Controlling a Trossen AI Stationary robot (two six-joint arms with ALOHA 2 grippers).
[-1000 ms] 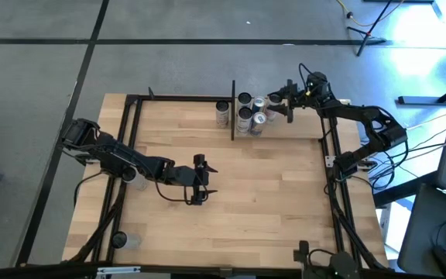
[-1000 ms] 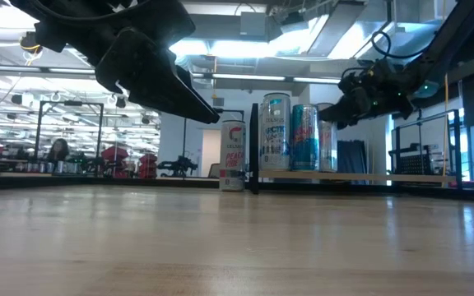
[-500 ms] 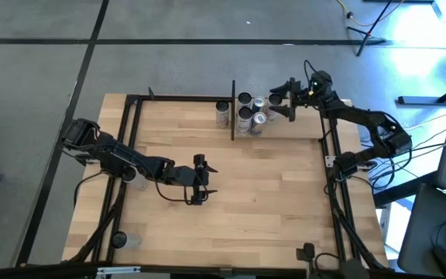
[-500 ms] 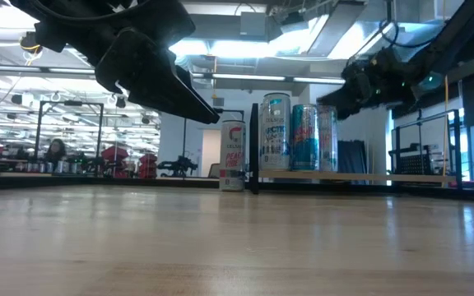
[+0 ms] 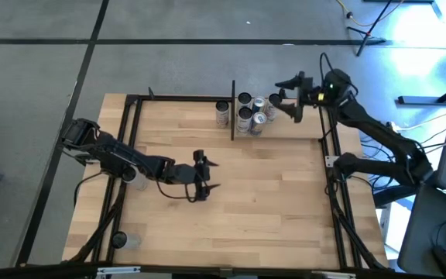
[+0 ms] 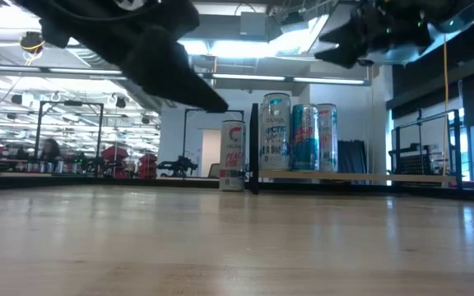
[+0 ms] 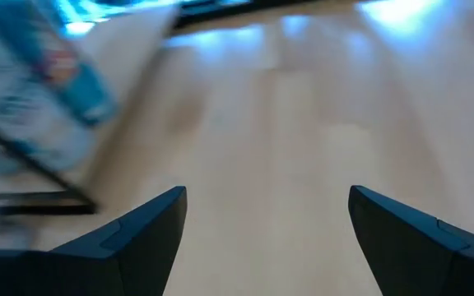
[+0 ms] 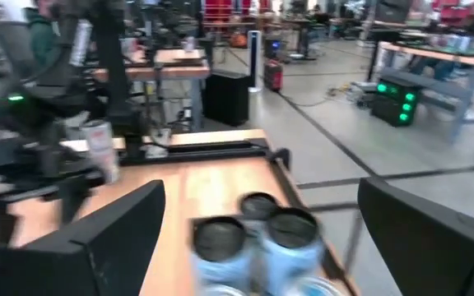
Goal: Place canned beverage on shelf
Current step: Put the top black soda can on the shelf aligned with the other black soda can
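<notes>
Right gripper [image 5: 291,96]: raised above the far right part of the table [image 5: 277,201], over the shelf [image 5: 300,132]. Fingers spread wide, nothing between them. In the right wrist view the fingers [image 8: 97,238] frame the can tops from above without touching them.

Cans [image 5: 251,112]: a tight cluster stands upright on the shelf board, immediately right of the black divider [image 5: 232,108]. In the low view three tall cans [image 6: 299,137] show side by side on the board. The wrist view is blurred, so the exact count cannot be read there.

Single can [image 5: 222,113]: stands upright on the table just left of the divider, outside the shelf bay. In the low view it is white with red lettering [image 6: 233,156].

Left gripper [image 5: 204,177]: hovers over the middle of the table, well apart from the shelf. Fingers [image 7: 138,238] spread, empty; bare wood lies between them
</notes>
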